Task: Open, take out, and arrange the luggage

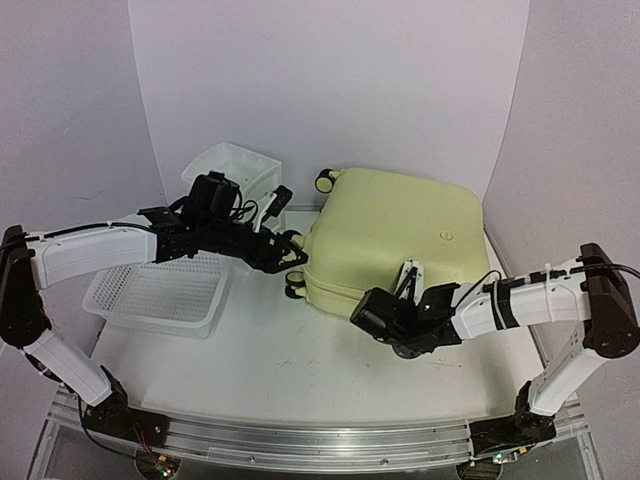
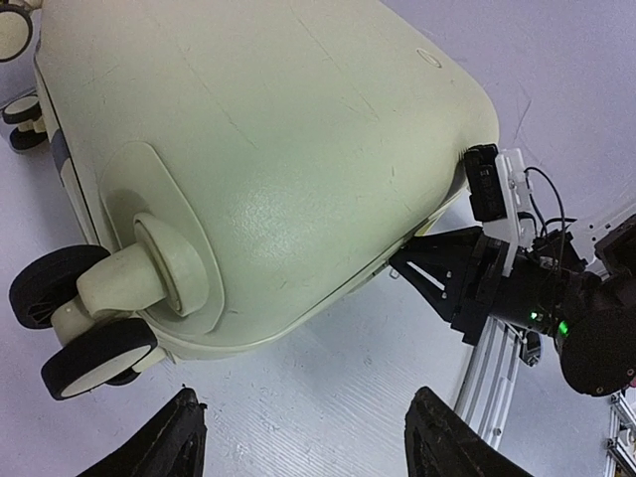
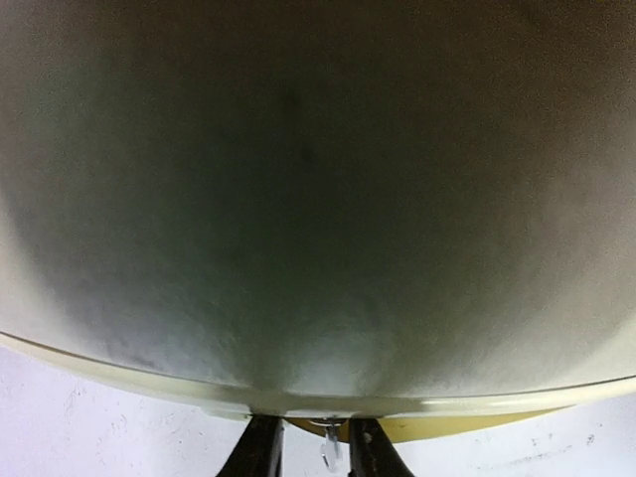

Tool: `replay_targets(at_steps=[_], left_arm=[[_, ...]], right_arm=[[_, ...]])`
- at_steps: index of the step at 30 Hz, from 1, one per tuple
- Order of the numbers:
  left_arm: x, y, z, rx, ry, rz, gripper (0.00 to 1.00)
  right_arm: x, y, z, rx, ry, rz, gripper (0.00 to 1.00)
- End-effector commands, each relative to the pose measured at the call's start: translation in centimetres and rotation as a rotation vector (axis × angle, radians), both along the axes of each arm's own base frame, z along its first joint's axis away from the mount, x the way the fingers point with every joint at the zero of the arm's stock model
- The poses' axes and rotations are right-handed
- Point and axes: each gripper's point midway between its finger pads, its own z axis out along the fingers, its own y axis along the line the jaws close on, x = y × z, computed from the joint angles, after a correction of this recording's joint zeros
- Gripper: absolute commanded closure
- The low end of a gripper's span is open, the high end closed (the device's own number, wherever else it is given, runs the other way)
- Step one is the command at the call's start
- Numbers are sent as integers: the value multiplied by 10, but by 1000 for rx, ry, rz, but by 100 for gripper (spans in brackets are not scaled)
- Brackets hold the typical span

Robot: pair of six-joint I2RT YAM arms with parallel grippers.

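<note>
The luggage is a pale yellow hard-shell suitcase lying flat and closed on the white table, wheels facing left. My left gripper hovers open by its near-left corner. In the left wrist view that gripper has only bare table between its fingers, just short of the shell and two black-and-cream wheels. My right gripper points at the suitcase's front edge. The right wrist view shows the shell filling the frame, with the right gripper narrowly open around a small silver zipper pull; its tips are hidden under the rim.
A white mesh basket sits left of the suitcase under my left arm. A white plastic drawer unit stands behind it. An aluminium rail runs along the table's near edge. White walls enclose the back and sides.
</note>
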Motion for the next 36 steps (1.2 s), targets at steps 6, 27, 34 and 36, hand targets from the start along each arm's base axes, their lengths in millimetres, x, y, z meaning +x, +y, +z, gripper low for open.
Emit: replay_targets(at_steps=[6, 27, 34, 36], left_arm=[[4, 1, 23, -43, -82, 27, 31], [57, 8, 9, 190, -304, -60, 22], [78, 4, -20, 287, -375, -78, 26], [90, 9, -28, 334, -377, -27, 28]], right_arm=[[1, -19, -4, -41, 52, -47, 99], [-23, -54, 10, -400, 170, 317, 100], [-24, -66, 14, -404, 141, 291, 100], [-26, -74, 15, -400, 129, 276, 100]])
